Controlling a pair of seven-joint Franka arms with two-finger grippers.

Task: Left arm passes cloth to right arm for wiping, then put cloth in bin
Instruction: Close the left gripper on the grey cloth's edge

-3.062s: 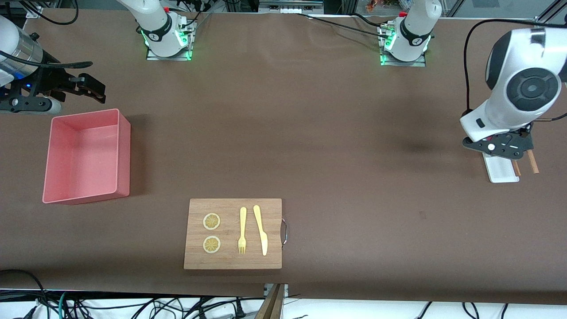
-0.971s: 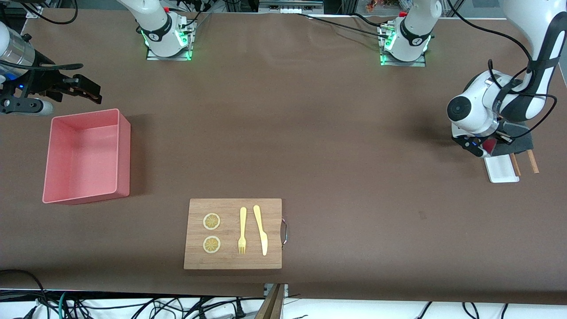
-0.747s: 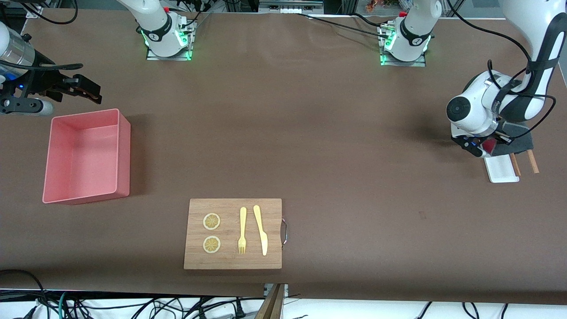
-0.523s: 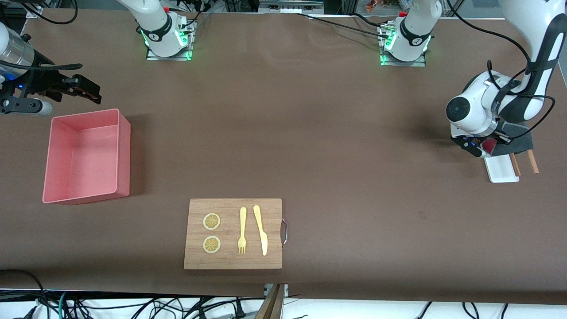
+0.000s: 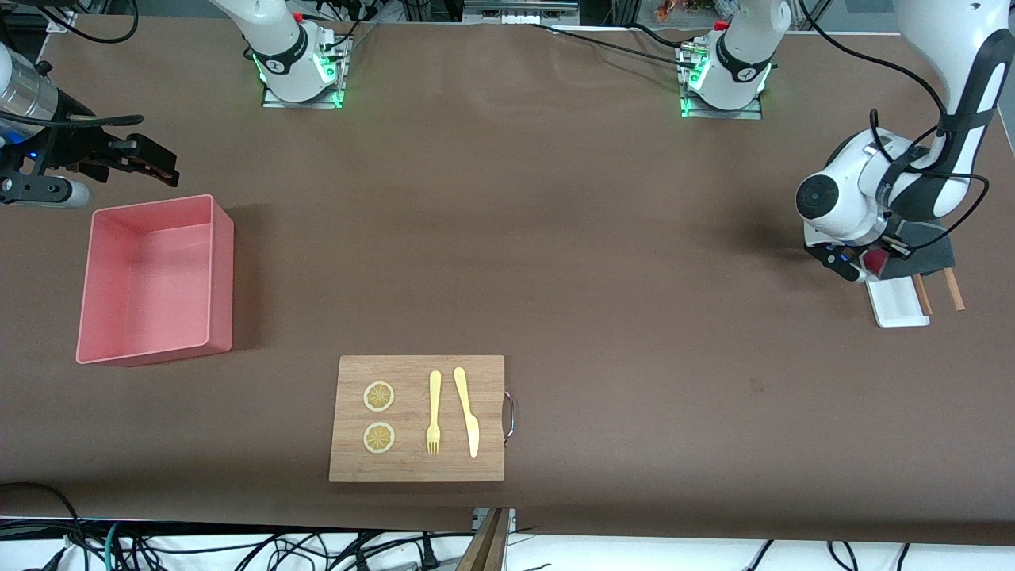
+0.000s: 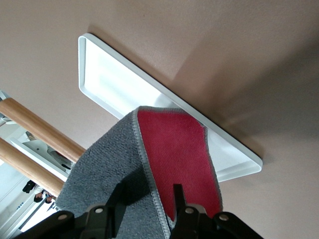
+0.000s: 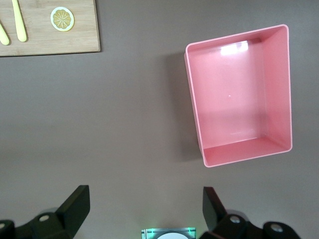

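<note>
The cloth (image 5: 932, 252), dark grey with a red underside, hangs on wooden sticks above a small white tray (image 5: 896, 305) at the left arm's end of the table. My left gripper (image 5: 863, 266) is down on its turned-up corner. In the left wrist view the left gripper (image 6: 147, 191) is closing on a fold of the cloth (image 6: 99, 167), red face showing beside one finger (image 6: 177, 196). The pink bin (image 5: 224, 277) stands empty at the right arm's end. My right gripper (image 5: 162, 161) waits open over the table beside the bin (image 7: 239, 99), nothing between its fingers (image 7: 79, 196).
Two wooden sticks (image 5: 951, 289) hold the cloth up off the table. A wooden board (image 5: 416, 469) with two lemon slices, a yellow fork and a knife sits near the front edge. Both arm bases stand along the table edge farthest from the front camera.
Three seconds ago the left wrist stood higher over the tray; it has come down onto the cloth. Over the last second it has crept slightly toward the right arm's end. The right gripper barely shifted.
</note>
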